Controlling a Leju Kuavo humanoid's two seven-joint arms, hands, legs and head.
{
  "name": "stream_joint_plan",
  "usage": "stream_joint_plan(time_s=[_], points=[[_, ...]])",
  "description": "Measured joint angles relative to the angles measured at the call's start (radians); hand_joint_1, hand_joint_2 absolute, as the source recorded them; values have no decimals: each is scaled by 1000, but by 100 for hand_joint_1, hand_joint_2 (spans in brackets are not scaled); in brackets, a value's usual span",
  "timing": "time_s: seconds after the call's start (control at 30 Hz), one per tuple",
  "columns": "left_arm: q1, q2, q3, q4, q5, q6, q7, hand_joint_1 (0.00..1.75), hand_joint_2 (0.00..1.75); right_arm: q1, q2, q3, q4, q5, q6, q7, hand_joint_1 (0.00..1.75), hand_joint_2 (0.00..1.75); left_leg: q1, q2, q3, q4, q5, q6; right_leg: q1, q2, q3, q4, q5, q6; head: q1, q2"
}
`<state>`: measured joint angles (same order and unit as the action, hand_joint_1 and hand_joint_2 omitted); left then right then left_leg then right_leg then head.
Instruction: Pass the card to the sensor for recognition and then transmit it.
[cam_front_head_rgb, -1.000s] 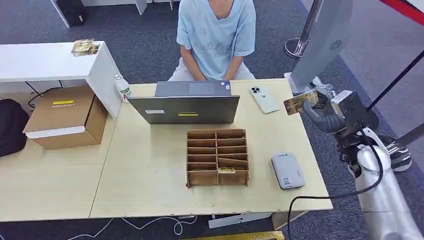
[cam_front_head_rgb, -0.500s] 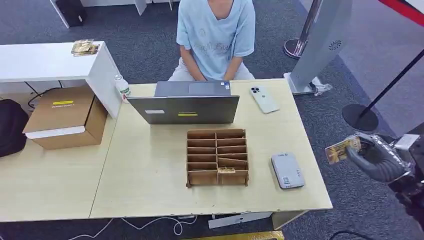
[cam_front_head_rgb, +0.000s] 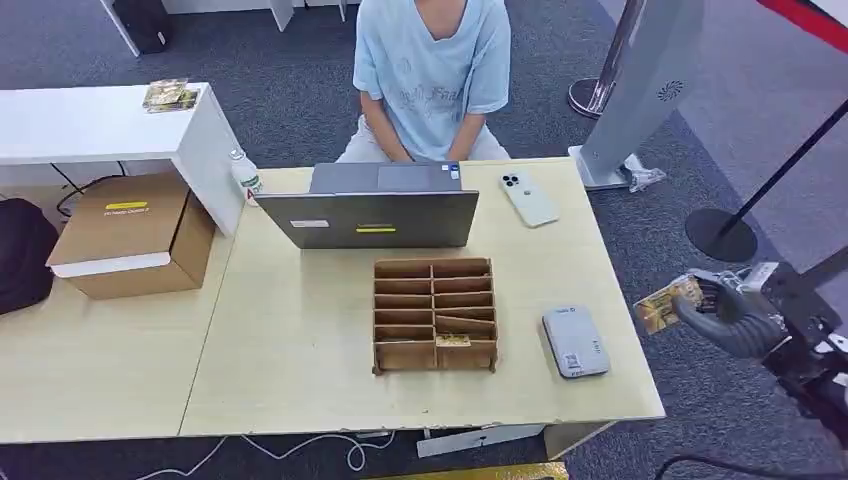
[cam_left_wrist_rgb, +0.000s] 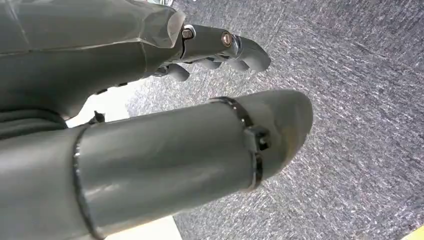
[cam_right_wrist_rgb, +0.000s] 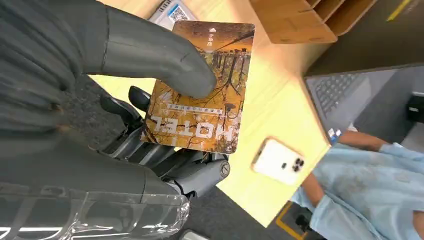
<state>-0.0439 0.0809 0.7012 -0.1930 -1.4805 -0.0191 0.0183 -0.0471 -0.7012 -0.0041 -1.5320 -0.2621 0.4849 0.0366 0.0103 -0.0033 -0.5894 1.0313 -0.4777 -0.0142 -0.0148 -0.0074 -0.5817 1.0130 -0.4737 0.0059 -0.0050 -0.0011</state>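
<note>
My right hand (cam_front_head_rgb: 738, 318) hangs just off the table's right edge and pinches an orange-brown hotel card (cam_front_head_rgb: 662, 303) between thumb and fingers. The card sits a short way right of the grey card sensor (cam_front_head_rgb: 575, 341), which lies flat near the table's front right, and is apart from it. In the right wrist view the thumb (cam_right_wrist_rgb: 150, 55) presses on the printed card (cam_right_wrist_rgb: 205, 90), and a corner of the sensor (cam_right_wrist_rgb: 170, 10) shows beyond it. In the left wrist view my left hand (cam_left_wrist_rgb: 200, 150) hangs over grey carpet with nothing in it, its fingers (cam_left_wrist_rgb: 225, 45) loosely apart.
A wooden slotted organizer (cam_front_head_rgb: 435, 313) stands mid-table, left of the sensor. Behind it are a laptop (cam_front_head_rgb: 375, 205) and a white phone (cam_front_head_rgb: 528, 198), with a seated person (cam_front_head_rgb: 432, 70) at the far edge. A cardboard box (cam_front_head_rgb: 130, 232) sits left; a stanchion base (cam_front_head_rgb: 720, 235) and a grey kiosk (cam_front_head_rgb: 650, 90) stand right.
My right hand carried the card down from near the table's far right corner to beside the right edge, then edged slightly toward the table. The table's objects stayed put.
</note>
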Motion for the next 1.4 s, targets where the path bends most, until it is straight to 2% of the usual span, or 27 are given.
stream_joint_plan(time_s=[0.23, 0.73, 1.4], points=[[-1, 0, 0, 0, -2, 0, -8, 0, 0, -10, 1, 54, 52, 34, -50, 0, 175, 175, 0, 0, 0, 0, 0, 0, 0, 0, 0, 0, 0, 0, 0, 0], [-7, 0, 0, 0, -2, 0, -8, 0, 0, -94, 34, 146, 254, 90, -89, -18, 175, 175, 0, 0, 0, 0, 0, 0, 0, 0, 0, 0, 0, 0, 0, 0], [-11, 0, 0, 0, -1, -8, 2, 0, 0, -262, 104, 246, 443, 187, -92, -35, 175, 175, 0, 0, 0, 0, 1, 0, 0, 0, 0, 0, 0, 0, 0, 0]])
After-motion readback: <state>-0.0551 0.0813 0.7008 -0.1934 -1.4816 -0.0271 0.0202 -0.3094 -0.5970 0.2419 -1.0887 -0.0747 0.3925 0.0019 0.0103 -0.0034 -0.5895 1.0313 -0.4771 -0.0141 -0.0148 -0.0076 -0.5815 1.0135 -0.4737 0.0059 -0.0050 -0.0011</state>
